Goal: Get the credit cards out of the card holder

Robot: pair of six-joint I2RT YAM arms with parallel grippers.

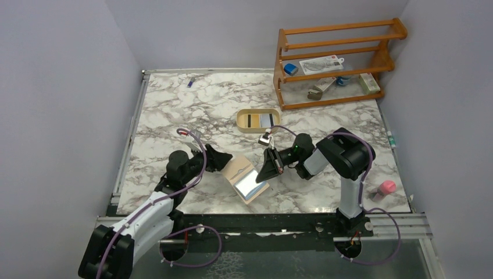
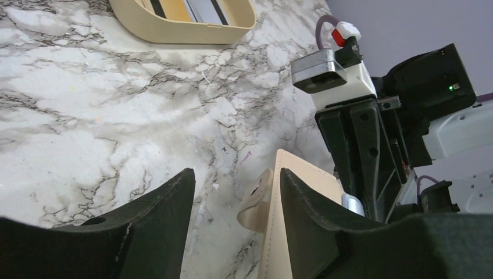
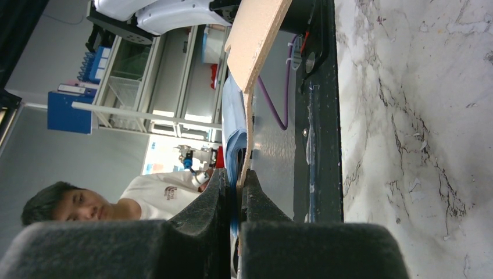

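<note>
My two grippers met over the card holder [image 1: 244, 177], which was held unfolded above the marble table [image 1: 174, 110] near its front edge, between the arms. My right gripper [image 1: 270, 165] had pinched down almost fully on the holder's raised tan flap [image 3: 256, 35]. The holder's pale blue plastic sleeves [image 3: 232, 122] were squeezed in the same narrow bite. My left gripper [image 1: 218, 158] stood partly spread and gripped nothing. In the left wrist view its fingers [image 2: 168, 215] straddled the holder's near edge [image 2: 317, 174] and the snap tab [image 2: 256, 200], which curled up in the gap. The oval tan tray [image 1: 257, 131] sat just behind, already holding several flat items.
</note>
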